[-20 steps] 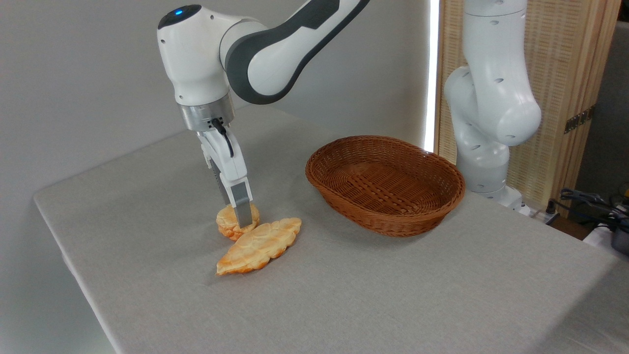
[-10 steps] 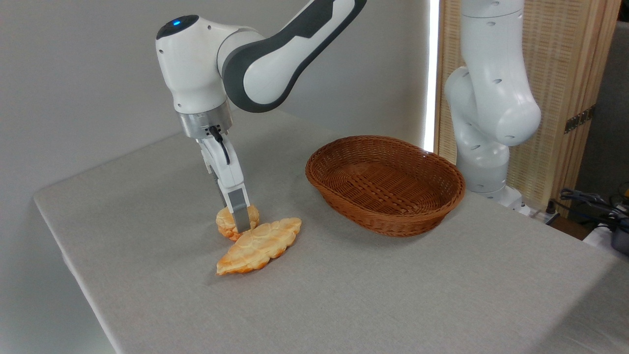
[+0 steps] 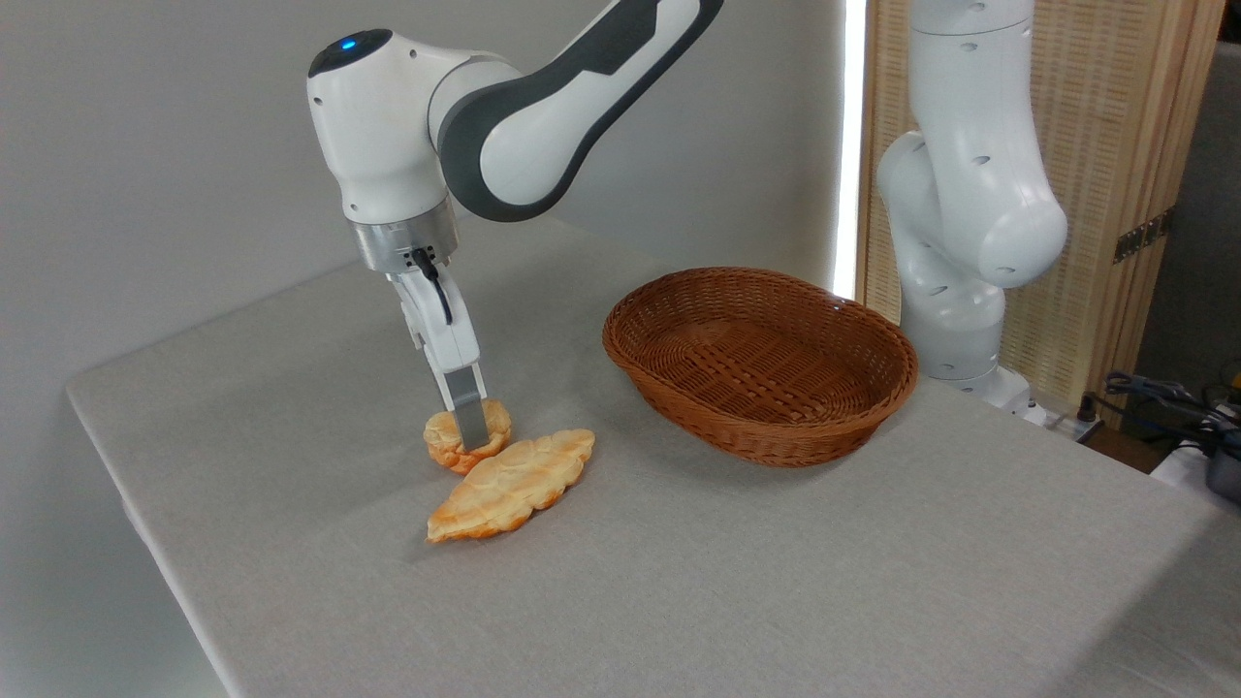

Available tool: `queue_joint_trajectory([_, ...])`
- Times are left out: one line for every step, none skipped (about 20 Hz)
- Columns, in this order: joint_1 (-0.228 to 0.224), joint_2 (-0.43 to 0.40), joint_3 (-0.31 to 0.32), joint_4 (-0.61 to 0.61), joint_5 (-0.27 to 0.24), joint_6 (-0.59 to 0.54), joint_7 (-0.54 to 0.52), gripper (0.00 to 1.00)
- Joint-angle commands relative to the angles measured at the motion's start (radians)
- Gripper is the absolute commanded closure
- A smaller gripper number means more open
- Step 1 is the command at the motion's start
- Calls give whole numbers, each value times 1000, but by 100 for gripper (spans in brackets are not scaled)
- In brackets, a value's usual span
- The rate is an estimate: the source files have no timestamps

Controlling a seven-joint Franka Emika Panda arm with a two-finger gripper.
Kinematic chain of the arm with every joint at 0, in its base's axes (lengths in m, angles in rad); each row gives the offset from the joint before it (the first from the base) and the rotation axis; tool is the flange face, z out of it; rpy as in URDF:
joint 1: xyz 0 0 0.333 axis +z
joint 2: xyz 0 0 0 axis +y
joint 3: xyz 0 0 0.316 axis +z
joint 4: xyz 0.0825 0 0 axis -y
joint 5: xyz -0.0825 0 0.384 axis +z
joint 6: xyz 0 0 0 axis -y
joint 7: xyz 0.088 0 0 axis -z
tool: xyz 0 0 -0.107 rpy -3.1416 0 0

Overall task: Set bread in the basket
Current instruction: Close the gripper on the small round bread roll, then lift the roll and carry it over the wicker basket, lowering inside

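The bread [image 3: 444, 438], a small round golden bun, rests on the grey table left of centre. My gripper [image 3: 470, 432] comes down on it from above, pointing straight down. The near finger [image 3: 471, 425] presses against the bun's front side, and the far finger is hidden behind the bun. The gripper looks shut on the bun, which still touches the table. The brown woven wicker basket [image 3: 766, 441] stands to the right, well apart from the bun, with nothing inside.
A longer flat leaf-shaped pastry [image 3: 512, 483] lies just in front and right of the bun, touching it. The arm's white base column [image 3: 960, 291] stands behind the basket. Cables [image 3: 1163, 397] lie off the table's right edge. The table's left edge [image 3: 107, 456] is close by.
The wrist dropped slightly and swung a little left, then held still. The near finger moved in against the bun, and the bun shifted a touch to the left.
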Motion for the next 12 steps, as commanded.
queue_joint_trajectory([-6,-12,7,3,-2,-1,14,60])
queue_joint_trajectory([-5,-24,10,5,-3,-12,9,59])
queue_joint_trajectory([-5,-41,13,5,-4,-24,1,58])
queue_joint_trajectory([-5,-57,15,5,-4,-43,-3,56])
queue_joint_trajectory([-3,-75,18,5,-4,-65,-15,55])
queue_joint_trajectory([0,-96,20,5,-4,-88,-34,55])
queue_joint_trajectory([5,-121,20,5,-4,-110,-48,55])
queue_joint_trajectory([6,-142,23,5,-5,-131,-63,55])
queue_joint_trajectory([6,-164,36,5,-5,-156,-86,55])
queue_joint_trajectory([5,-184,44,3,-5,-185,-104,55])
queue_joint_trajectory([6,-204,49,3,-5,-208,-114,55])
queue_joint_trajectory([5,-222,49,2,-5,-227,-117,55])
